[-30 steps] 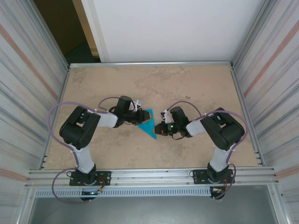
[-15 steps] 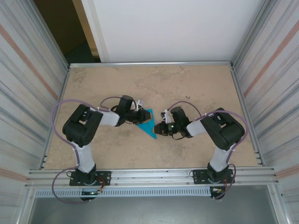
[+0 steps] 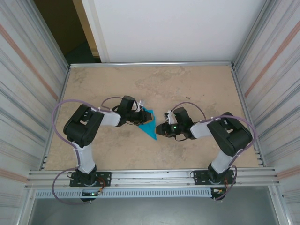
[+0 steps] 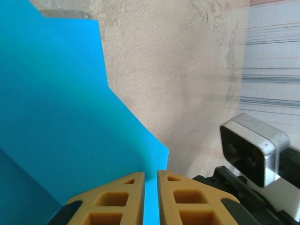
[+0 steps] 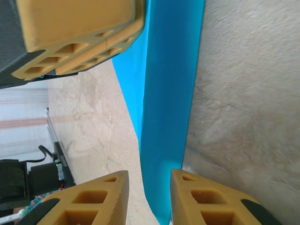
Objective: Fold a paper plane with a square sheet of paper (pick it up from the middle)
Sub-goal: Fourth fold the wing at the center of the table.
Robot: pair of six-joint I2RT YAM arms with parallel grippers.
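Two sets of fingers meet at one paper [image 3: 149, 125]. The left fingers [image 3: 140, 116] are almost shut and stand over it, not pinching it. The right fingers [image 3: 159, 130] stand a little apart, with a folded edge between them, not squeezing it. The blue paper, folded to a point, rests on the bench [image 3: 187, 84] between the arms. If the right fingers snag that edge, the fold could pop open. If the left ones tug, the thin paper could slide or tear.
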